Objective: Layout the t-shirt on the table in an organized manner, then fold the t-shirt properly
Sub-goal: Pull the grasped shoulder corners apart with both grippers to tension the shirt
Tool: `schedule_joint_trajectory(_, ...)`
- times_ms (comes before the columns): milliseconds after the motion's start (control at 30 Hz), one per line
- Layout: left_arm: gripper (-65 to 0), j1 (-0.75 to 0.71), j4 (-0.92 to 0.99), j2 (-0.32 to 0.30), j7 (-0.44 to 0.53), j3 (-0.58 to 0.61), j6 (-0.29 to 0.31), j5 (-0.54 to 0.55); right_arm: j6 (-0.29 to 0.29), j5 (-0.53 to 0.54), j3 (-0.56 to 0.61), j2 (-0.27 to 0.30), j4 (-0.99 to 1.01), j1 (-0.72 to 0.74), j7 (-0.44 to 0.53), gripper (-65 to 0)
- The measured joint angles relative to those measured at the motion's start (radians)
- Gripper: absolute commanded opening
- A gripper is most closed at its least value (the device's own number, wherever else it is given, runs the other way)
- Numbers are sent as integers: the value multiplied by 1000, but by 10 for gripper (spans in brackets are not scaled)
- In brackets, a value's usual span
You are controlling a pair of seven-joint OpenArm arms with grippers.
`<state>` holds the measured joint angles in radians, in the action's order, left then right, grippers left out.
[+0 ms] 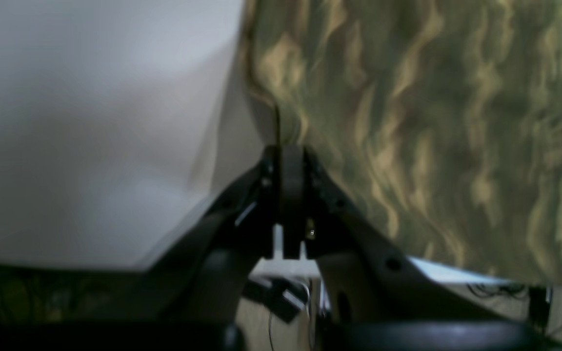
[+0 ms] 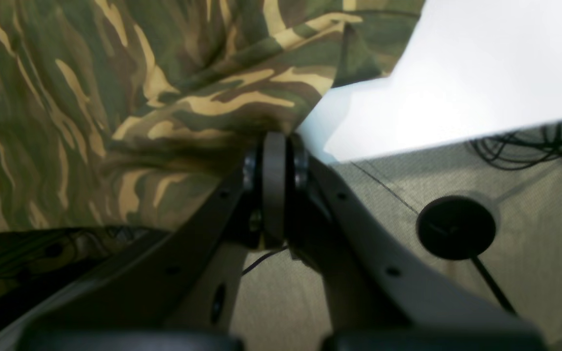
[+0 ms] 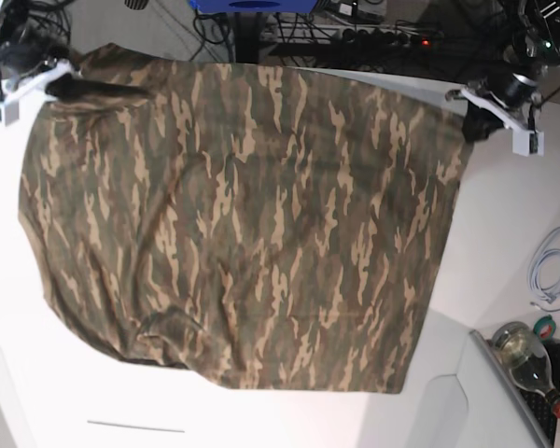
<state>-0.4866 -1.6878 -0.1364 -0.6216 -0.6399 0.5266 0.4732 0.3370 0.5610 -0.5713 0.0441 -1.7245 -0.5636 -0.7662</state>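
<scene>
I have the camouflage t-shirt (image 3: 243,224) spread over the white table (image 3: 504,243), most of the body lying flat, with a bunched fold near its lower left edge in the base view. Its far edge is held at both corners. The left end effector (image 1: 286,161) is clamped shut on the cloth, the fabric running up and to the right of its tips with bare table to their left. The right end effector (image 2: 273,146) is likewise closed on a gathered, rumpled corner, cloth spreading to the left of it and the table edge just to its right, floor and cables (image 2: 534,141) below.

My worry is uneven tension: I judge the right-hand pinch holds several layers, so if I pull the two corners apart or forward at different rates the shirt could skew or slip free on one side. Both grips sit close to the table's far edge, so releasing there could let the edge slide off. The bunched fold would likely stay trapped unless the cloth is drawn taut before being laid down.
</scene>
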Motion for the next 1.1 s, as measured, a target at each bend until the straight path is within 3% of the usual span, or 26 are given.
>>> schedule_joint_trajectory(100, -650, 0, -69, 24, -25, 0, 2, -2, 1, -14, 2, -1, 2, 56, -51, -642)
schedule_joint_trajectory(267, -650, -13, -79, 38, -26, -2, 0, -5, 1, -156, -6, -37, 0, 66, -59, -644)
schedule_joint_trajectory(433, -650, -38, -109, 40, -34, -101, 0, -1, 4, -166, -4, -42, -73, 23, -70, -644)
schedule_joint_trajectory(600, -650, 13, -122, 41, -41, -98, 1, -3, 3, -167, -1, -41, -76, 99, -112, -644)
schedule_joint_trajectory(667, -650, 64, -122, 42, -108, -98, 1, -5, 4, -166, -1, -38, -76, 140, -153, -644)
schedule_joint_trajectory(800, -650, 180, -109, 57, -220, -99, 1, -8, 3, -168, 4, 2, -32, 243, -211, -644)
schedule_joint_trajectory(933, -650, 286, -54, 64, -248, -99, -3, -4, 0, -168, 48, 45, 55, 337, -212, -642)
schedule_joint_trajectory(1033, -650, 340, -7, 59, -269, -93, -78, -9, 0, -169, 63, 65, 119, 385, -222, -642)
schedule_joint_trajectory(1100, -650, 352, 30, 47, -266, -51, -85, -11, 1, -169, 75, 83, 135, 414, -222, -642)
